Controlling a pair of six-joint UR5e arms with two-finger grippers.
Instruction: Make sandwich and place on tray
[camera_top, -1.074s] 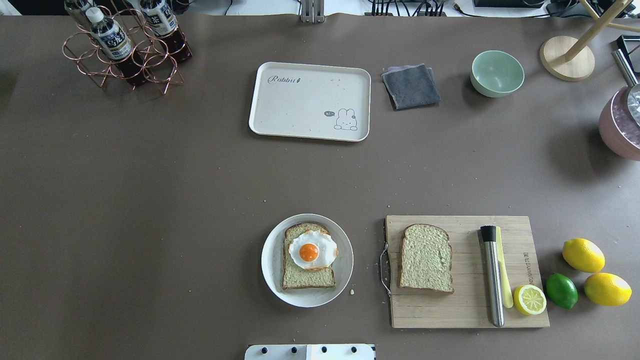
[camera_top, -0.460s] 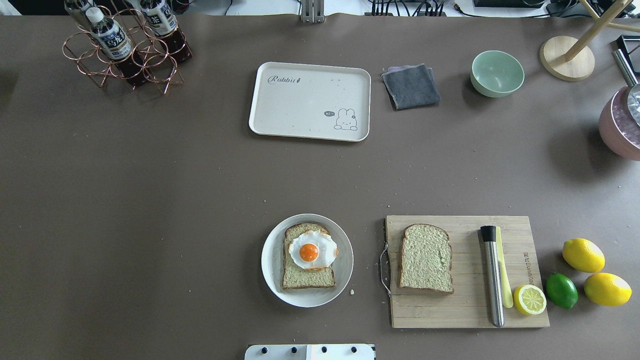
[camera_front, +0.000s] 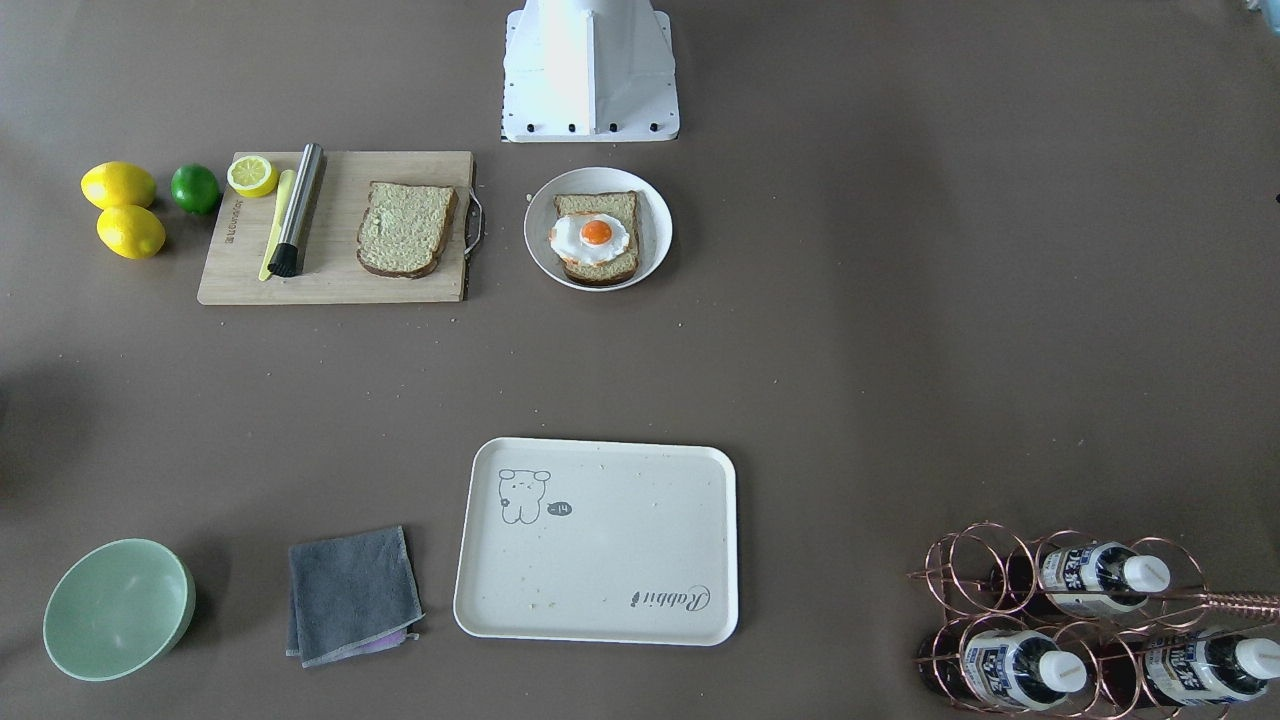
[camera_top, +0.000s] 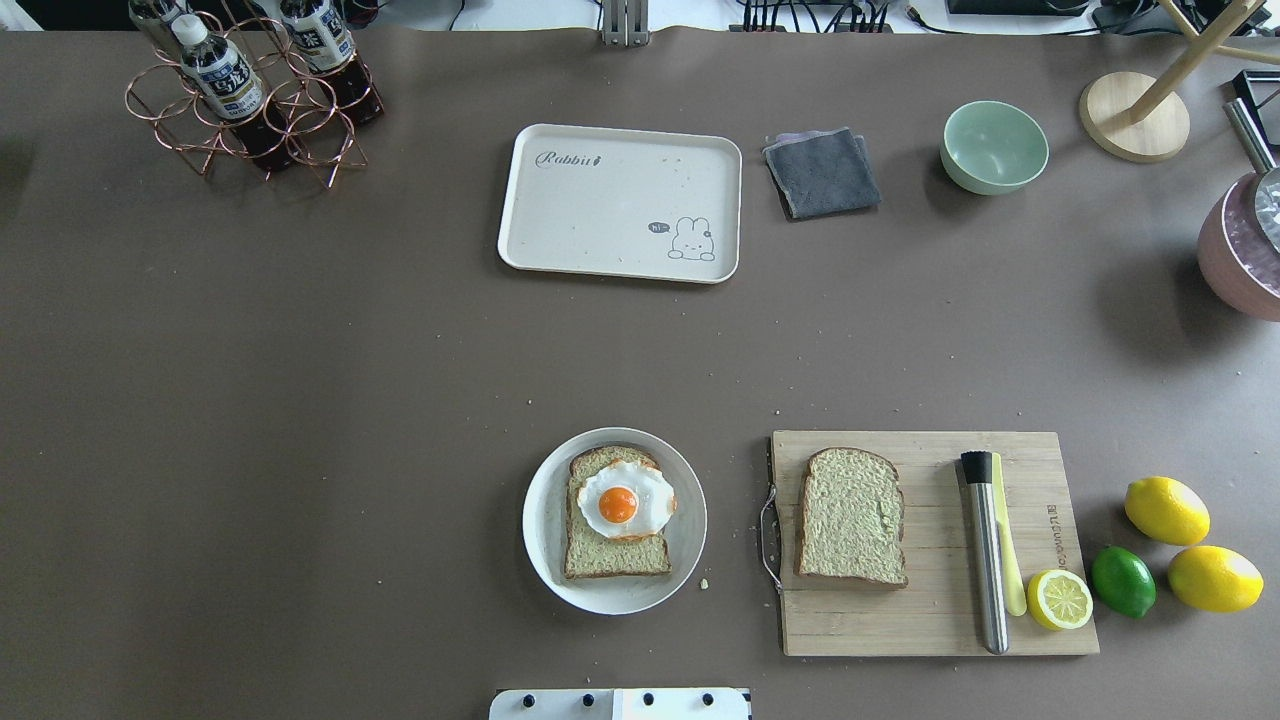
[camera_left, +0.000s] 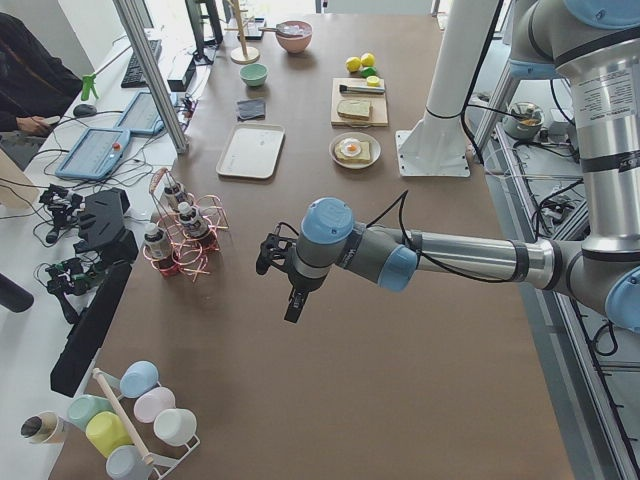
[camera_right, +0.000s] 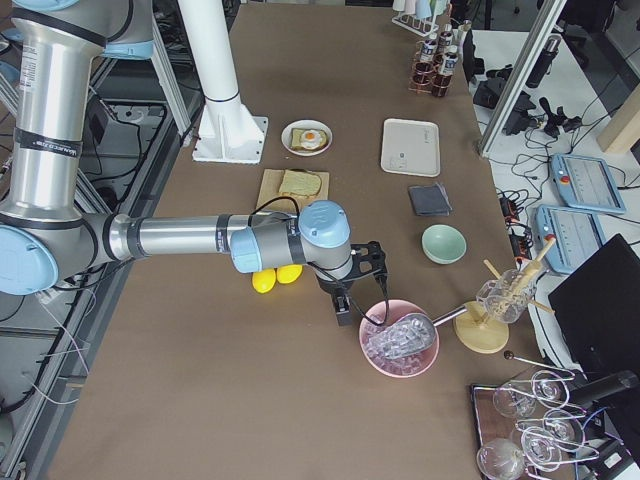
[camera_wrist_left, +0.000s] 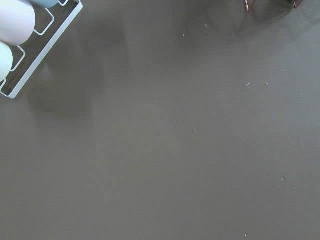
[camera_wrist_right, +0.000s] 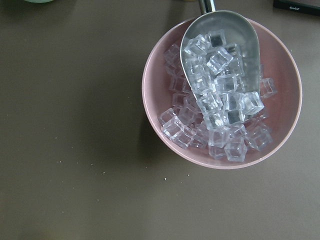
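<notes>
One bread slice (camera_top: 612, 558) topped with a fried egg (camera_top: 625, 498) lies on a small white plate (camera_top: 545, 520) near the robot base. The second bread slice (camera_top: 852, 515) lies bare on the wooden cutting board (camera_top: 940, 620). The cream tray (camera_top: 600, 210) sits at the far middle and holds only crumbs. My left gripper (camera_left: 285, 290) hovers over bare table far to the left, near the bottle rack. My right gripper (camera_right: 358, 285) hovers far to the right, beside the pink ice bowl. Both are open.
A steel muddler (camera_top: 985, 550) and a half lemon (camera_top: 1060, 598) lie on the board, a lime (camera_top: 1122, 580) and two lemons (camera_top: 1166, 510) beside it. A grey cloth (camera_top: 822, 172) and green bowl (camera_top: 993, 146) sit right of the tray. Bottle rack (camera_top: 245, 95) far left, ice bowl (camera_wrist_right: 220, 95) far right.
</notes>
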